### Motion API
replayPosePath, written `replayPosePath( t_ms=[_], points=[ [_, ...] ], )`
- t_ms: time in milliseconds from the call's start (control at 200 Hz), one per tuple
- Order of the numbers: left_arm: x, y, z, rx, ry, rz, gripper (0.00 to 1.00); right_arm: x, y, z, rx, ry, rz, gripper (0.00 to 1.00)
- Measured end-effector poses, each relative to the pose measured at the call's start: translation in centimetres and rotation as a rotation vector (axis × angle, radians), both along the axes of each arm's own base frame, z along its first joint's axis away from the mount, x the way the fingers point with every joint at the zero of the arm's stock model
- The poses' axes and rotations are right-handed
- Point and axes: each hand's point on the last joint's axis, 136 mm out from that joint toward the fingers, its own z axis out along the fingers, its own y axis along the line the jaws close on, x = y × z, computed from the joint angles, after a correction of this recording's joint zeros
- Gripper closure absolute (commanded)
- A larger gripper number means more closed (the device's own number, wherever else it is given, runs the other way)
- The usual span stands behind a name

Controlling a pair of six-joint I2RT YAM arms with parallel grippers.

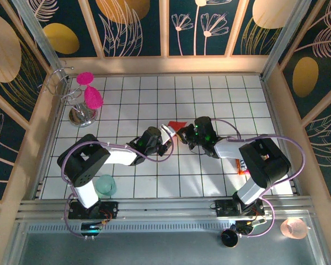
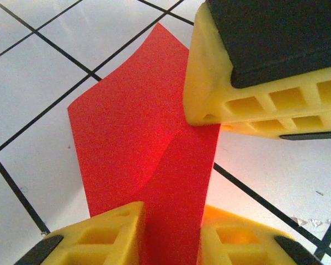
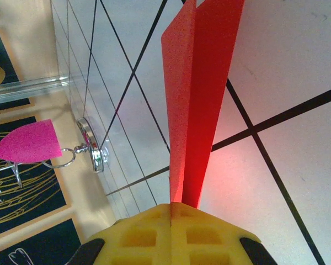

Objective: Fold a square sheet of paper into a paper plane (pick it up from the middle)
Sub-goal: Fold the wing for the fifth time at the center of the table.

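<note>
Near edge of table (image 1: 209, 99), left side: teal cup (image 1: 106, 184) beside the left arm's base, well apart from the work. No hazard logged.

Mid-table, item one: left gripper (image 2: 171, 234). Jaws part open, standing either side of a strip of the square sheet of paper (image 2: 132, 127). Whether the pads touch it I cannot tell. I see no firm hold.

Mid-table, item two: right gripper (image 3: 171, 215). Jaws fully closed, pinching the sheet's two folded layers at one end. The layers gape apart toward the free tip.

Mid-table, item three: the sheet itself, bright red, folded, spanning the two grippers over the tiles around the table's centre. One layer bows away in a curve.

Far left corner: magenta goblets (image 1: 92, 96) on a chrome rack (image 1: 81, 115), well clear.

Risks, my judgement:
- If the left jaws close while that layer bows, I would press a crooked crease or catch one layer only.
- Once both grippers are clamped, any pull apart could tear the thin paper or drag it out of the right pinch.
- Pressing down toward the tiles might crumple the free corner.
</note>
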Motion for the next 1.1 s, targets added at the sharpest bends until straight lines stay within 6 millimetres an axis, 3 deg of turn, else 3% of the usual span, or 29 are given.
replayPosePath(
  t_ms=[305, 671, 1101],
  points=[
    [-0.8, 0.1, -1.9, -0.006, 0.056, -0.003, 0.79, -0.3, -0.3, -0.6, -0.021, 0.019, -0.001, 0.58],
    [-2.0, -0.1, -2.9, -0.068, 0.140, -0.001, 0.82, 1.0, -3.3, 1.4, -0.069, -0.032, -0.094, 0.51],
    [-2.4, -0.5, -3.0, -0.195, 0.308, 0.024, 0.92, 0.8, -6.1, 1.9, -0.147, -0.101, -0.138, 0.38]
  ],
)
